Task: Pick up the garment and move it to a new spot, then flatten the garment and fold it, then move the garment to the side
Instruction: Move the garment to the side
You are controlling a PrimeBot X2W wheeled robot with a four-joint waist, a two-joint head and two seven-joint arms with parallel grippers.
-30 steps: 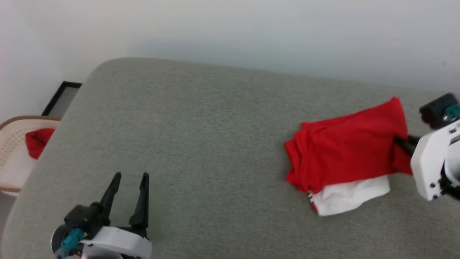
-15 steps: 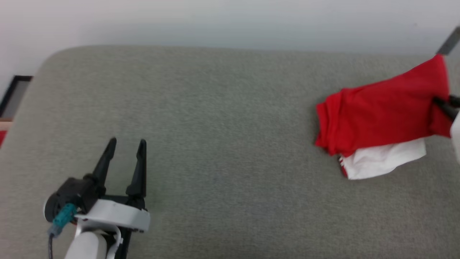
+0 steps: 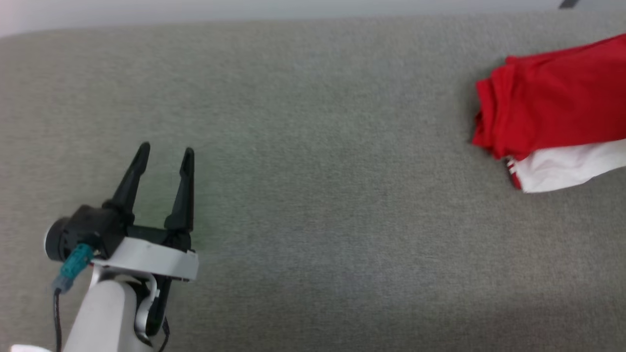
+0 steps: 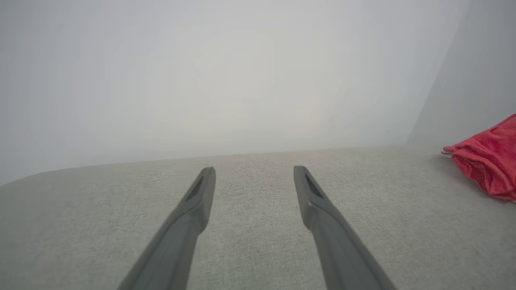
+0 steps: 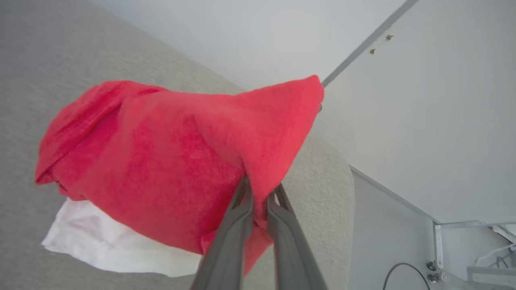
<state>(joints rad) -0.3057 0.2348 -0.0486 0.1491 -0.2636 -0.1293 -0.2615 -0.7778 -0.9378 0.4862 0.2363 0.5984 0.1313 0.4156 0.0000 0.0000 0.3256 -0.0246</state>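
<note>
One folded garment [image 3: 557, 93] stretched left-to-right, bunched end leftward; right gripper [image 5: 261, 188] pinched it as before, left gripper [image 3: 166, 148] spread.

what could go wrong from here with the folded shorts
The right gripper pinches just a small bunch of red cloth at one end of the garment, so pulling may drag the top layer and undo the fold. That end sits near the rounded edge of the grey cushion, so it could slip off. The left gripper is open and far away, unable to steady it.
</note>
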